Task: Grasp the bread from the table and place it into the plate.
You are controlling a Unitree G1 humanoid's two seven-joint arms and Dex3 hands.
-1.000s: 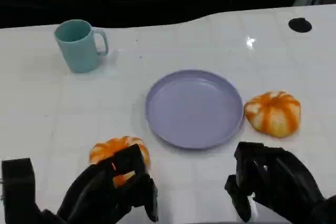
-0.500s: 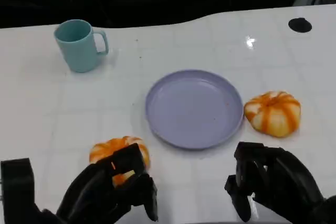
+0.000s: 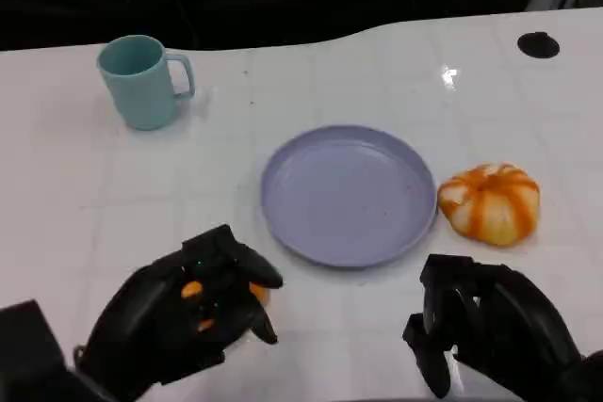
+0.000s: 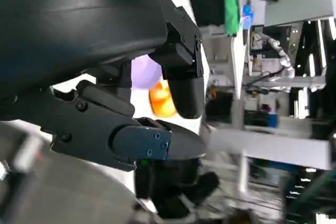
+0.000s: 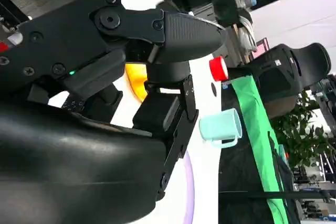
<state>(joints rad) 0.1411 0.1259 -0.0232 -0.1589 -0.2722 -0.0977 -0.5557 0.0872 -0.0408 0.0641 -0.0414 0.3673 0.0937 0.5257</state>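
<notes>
An orange striped bread (image 3: 255, 293) lies on the white table near the front left, mostly under my left hand (image 3: 188, 313). The hand's fingers are opening above it, with orange showing between them. The lavender plate (image 3: 320, 233) sits mid-table, just beyond and to the right of that hand, with nothing on it. A second orange bread (image 3: 490, 202) rests right of the plate. My right hand (image 3: 480, 322) hovers near the front edge below that second bread, its fingers closed and holding nothing. In the right wrist view, orange bread (image 5: 134, 80) shows behind its fingers (image 5: 178, 30).
A teal cup (image 3: 141, 80) stands at the back left, also seen as the cup (image 5: 223, 127) in the right wrist view. A small black round spot (image 3: 538, 44) lies at the far right. The table's far edge borders a dark background.
My left hand has turned above the near bread and opened its fingers a little. The bread was uncovered beyond the fingertips before. The right hand has not moved.
</notes>
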